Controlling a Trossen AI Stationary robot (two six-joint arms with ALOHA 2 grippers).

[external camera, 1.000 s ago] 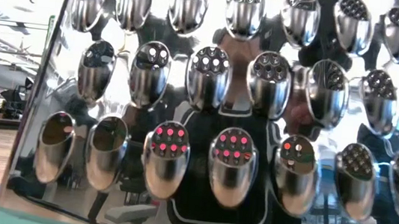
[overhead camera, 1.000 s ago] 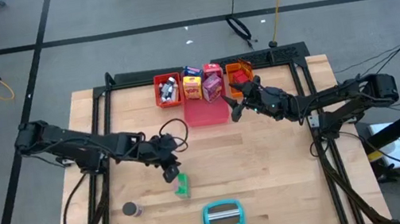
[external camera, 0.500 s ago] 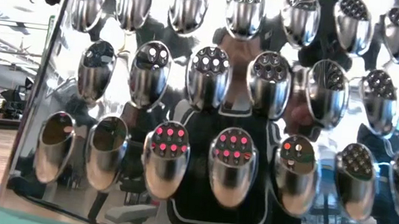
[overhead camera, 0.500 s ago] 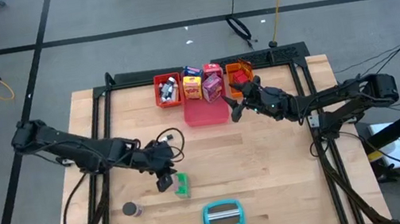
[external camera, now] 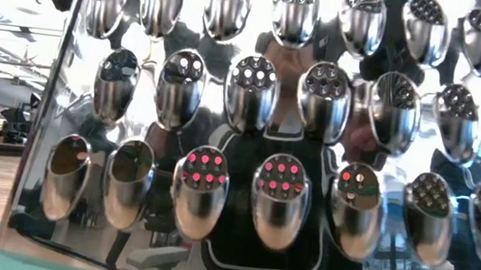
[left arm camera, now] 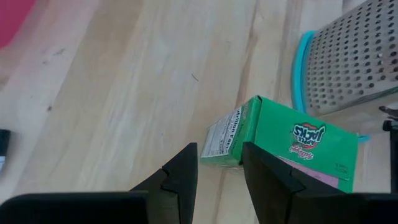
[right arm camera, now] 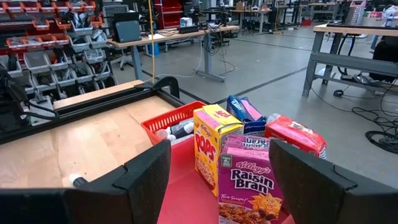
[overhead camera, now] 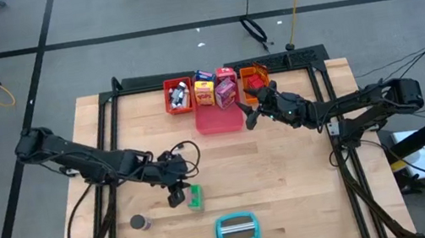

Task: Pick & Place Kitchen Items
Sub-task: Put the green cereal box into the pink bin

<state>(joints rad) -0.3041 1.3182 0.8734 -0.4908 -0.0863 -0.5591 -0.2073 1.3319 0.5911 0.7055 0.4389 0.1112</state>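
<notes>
High view: my left gripper (overhead camera: 177,197) low over table (overhead camera: 290,175), just beside green box (overhead camera: 195,196). Dark can (overhead camera: 139,223) well apart, near front-left. Teal grater (overhead camera: 237,229) at front edge. My right gripper (overhead camera: 249,116) hovers by pink tray (overhead camera: 217,120).

Low view: grater's metal face (external camera: 285,140) fills frame.

Left wrist: fingers (left arm camera: 183,180) parted narrowly, nothing between; Apple Jacks box (left arm camera: 280,140) lies just ahead.

Right wrist: fingers (right arm camera: 146,177) wide apart, empty; Pops box (right arm camera: 211,149), Raisin Bran box (right arm camera: 252,180) upright in tray.

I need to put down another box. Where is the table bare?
Bare wood lies between the right end effector and the grater, and left of the red tray. It is crowded around the pink tray and by the green box.
</notes>
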